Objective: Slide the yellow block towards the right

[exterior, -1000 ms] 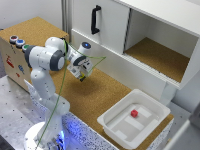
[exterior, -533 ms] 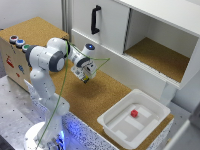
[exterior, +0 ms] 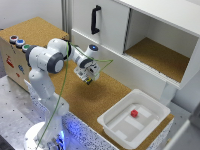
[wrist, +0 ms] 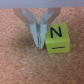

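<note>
Moved level above the cork since before, the closed gripper (wrist: 40, 44) touches the yellow block (wrist: 57, 39), white tray (exterior: 116, 131) well apart.

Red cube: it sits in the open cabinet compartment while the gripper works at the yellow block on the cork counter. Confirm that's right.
Not quite. In the exterior view the red cube lies in the white tray, not in the cabinet compartment. The rest holds: the gripper is at the yellow block on the cork counter.
</note>
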Controlling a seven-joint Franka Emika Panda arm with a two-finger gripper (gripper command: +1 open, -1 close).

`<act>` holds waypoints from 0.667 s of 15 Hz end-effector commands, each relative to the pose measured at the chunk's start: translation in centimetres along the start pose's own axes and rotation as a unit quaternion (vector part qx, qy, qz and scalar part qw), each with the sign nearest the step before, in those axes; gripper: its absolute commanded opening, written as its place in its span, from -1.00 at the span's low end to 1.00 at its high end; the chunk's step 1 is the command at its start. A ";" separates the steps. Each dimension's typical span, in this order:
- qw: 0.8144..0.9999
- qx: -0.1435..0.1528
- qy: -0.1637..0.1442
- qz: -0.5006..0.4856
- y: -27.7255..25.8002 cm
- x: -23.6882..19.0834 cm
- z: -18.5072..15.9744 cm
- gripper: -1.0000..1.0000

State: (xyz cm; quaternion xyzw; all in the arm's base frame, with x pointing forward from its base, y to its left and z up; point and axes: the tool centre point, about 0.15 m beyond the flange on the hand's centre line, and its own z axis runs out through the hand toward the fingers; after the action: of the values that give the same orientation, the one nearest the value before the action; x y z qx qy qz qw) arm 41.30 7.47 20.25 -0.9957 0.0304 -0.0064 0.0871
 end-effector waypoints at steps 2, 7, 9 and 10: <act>1.000 -0.018 -0.007 0.004 4.1 -0.4 -0.6 -1.00; 1.000 -0.011 -0.001 0.021 5.7 -0.9 -1.5 -1.00; 1.000 -0.009 0.005 0.021 5.7 -1.0 -2.2 -1.00; 1.000 -0.010 0.008 0.023 5.8 -0.9 -2.6 -1.00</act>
State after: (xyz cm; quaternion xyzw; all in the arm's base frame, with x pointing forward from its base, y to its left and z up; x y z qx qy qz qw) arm 41.10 3.10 20.18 -0.9953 0.0584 -0.0008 0.0773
